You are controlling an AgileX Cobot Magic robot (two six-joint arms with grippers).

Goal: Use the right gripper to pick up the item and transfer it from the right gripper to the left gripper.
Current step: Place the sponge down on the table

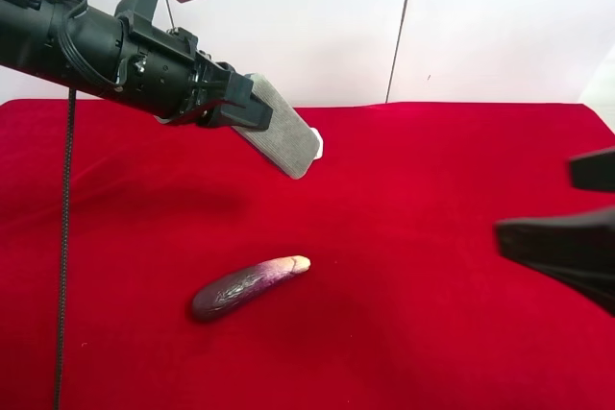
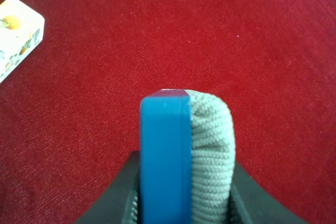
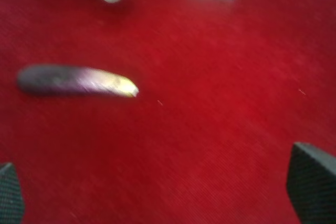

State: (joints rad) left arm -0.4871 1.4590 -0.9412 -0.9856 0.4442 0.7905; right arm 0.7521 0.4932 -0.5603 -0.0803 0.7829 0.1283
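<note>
Between the left gripper's (image 1: pixel 248 108) clamped jaws, the end-held grey eraser pad (image 1: pixel 286 139) might have twisted loose; the right gripper (image 3: pixel 160 190) gaped empty.

The item (image 2: pixel 184 150) pairs a nubbly grey knitted-cloth face with a smooth, matt blue plastic-looking layer, the surface (image 1: pixel 432 285) is covered in matt red velvety cloth, the eggplant (image 1: pixel 245 287) has smooth glossy skin, and the box (image 2: pixel 18 35) looks like printed white card.
</note>
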